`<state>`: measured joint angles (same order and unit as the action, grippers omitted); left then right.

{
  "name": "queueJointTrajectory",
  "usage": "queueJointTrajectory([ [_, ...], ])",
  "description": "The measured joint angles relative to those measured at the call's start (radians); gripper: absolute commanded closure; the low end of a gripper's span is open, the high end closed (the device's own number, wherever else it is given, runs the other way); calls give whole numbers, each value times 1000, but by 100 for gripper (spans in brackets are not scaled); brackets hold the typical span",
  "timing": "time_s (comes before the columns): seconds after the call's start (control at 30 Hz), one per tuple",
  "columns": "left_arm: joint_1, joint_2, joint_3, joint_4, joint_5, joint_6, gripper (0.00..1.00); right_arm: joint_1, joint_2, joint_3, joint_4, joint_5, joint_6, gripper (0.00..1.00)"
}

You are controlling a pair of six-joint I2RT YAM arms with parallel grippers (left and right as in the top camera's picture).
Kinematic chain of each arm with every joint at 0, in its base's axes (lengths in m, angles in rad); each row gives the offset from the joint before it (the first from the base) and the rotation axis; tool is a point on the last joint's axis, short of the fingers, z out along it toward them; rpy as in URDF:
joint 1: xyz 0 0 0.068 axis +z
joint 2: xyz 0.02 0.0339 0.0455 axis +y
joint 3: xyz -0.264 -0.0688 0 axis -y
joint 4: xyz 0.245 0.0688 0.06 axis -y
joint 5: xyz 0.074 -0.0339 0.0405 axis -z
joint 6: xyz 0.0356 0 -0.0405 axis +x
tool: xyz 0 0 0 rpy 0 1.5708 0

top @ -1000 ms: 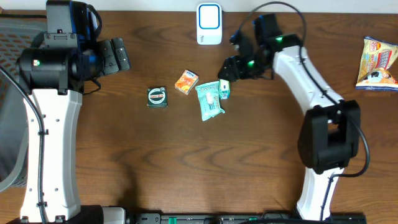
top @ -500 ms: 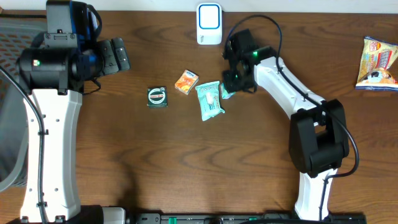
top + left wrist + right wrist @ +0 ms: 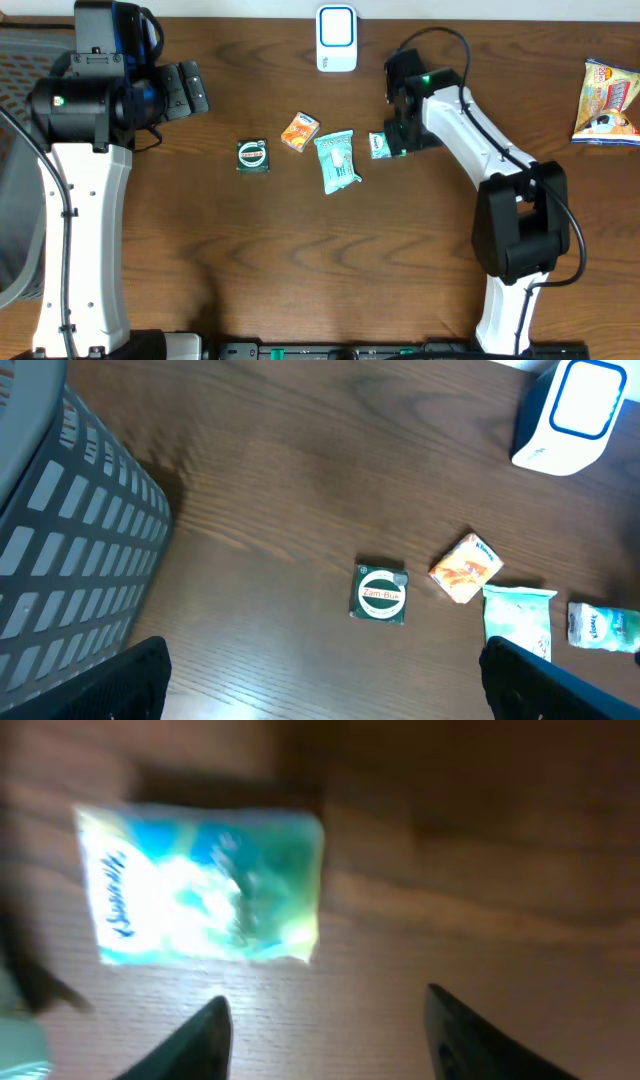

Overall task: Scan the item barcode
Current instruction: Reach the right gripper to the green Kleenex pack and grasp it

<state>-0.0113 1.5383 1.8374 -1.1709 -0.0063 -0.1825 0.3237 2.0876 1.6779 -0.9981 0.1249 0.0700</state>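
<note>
On the counter (image 3: 300,250), the right gripper (image 3: 397,138) sits just beside a small teal pack (image 3: 379,146). Left of it lie a larger teal packet (image 3: 337,162), an orange packet (image 3: 299,131) and a green tin (image 3: 252,155).

Open wood (image 3: 350,100) separates the small tissue pack (image 3: 379,146) from the scanner (image 3: 336,38); a narrow strip of it separates the larger pack (image 3: 337,161) from the small one.

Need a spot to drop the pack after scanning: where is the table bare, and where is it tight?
Bare: the front strip of table between left arm and right arm, and from right arm to snack bag. Tight: the middle row below the scanner, tin, orange packet, wipes and small pack, with the right hand at the small pack.
</note>
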Motion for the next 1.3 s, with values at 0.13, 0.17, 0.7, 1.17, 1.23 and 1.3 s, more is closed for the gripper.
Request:
queueJointTrajectory([
  [0.13,0,0,0,0,0,0,2,-1,-10,11,99,-81,-109,33],
  [0.17,0,0,0,0,0,0,2,-2,-10,11,125,-106,-137,31],
  [0.7,0,0,0,0,0,0,2,-53,8,12,252,-338,-446,37],
  [1.17,0,0,0,0,0,0,2,-60,101,12,-95,-478,-470,54],
  [1.23,0,0,0,0,0,0,2,-60,97,12,-160,-499,-470,53],
  [1.3,0,0,0,0,0,0,2,-60,87,12,-194,-511,-469,47],
])
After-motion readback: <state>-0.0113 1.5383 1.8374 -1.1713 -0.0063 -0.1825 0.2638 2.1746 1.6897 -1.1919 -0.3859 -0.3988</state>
